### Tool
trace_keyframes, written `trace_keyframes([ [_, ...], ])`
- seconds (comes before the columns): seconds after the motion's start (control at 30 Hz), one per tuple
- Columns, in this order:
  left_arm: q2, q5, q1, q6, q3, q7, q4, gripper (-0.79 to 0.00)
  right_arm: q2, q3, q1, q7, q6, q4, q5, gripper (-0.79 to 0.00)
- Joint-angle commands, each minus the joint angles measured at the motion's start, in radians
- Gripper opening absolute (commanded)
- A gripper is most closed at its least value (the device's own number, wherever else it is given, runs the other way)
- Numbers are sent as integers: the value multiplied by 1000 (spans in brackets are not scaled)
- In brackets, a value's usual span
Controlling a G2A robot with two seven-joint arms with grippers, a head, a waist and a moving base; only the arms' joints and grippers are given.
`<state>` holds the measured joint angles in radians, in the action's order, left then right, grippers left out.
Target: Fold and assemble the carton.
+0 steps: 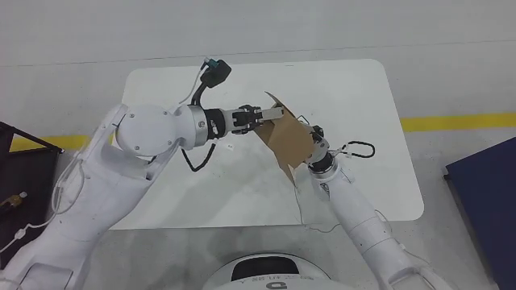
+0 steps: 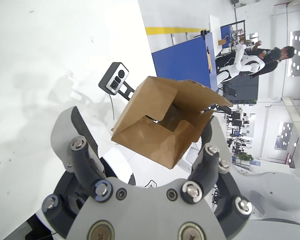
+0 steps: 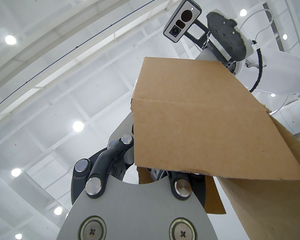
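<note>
Carton [image 1: 286, 135], top view: brown and part-folded, over the middle of the white table [image 1: 363, 101], between the left gripper [image 1: 272, 115] and the right gripper [image 1: 314, 148]. Both grippers' tips are too small to make out.
Left wrist view: the fingers [image 2: 83, 128] are spread wide. One pad touches the carton's side by the open flap, and the other stands apart from it. The carton's far side is hidden.
Right wrist view: cardboard covers the right gripper's fingertips. Its linkage [image 3: 102, 159] is drawn inward, clamped on a carton wall. The carton's lower part is cut off.
</note>
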<state>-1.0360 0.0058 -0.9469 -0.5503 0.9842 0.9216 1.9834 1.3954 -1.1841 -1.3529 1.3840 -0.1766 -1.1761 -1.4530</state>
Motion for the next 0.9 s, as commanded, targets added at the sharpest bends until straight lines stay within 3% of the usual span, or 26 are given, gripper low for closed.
trace_keyframes([
  [0.0,-2,0,5,-1,-8,1,-11,0,0,0,0,0,0,0,0,-785],
  [0.57,-14,22,23,-24,-76,3,-34,0,0,0,0,0,0,0,0,-785],
  [0.87,-10,-17,0,-21,-36,-4,9,0,0,0,0,0,0,0,0,-785],
])
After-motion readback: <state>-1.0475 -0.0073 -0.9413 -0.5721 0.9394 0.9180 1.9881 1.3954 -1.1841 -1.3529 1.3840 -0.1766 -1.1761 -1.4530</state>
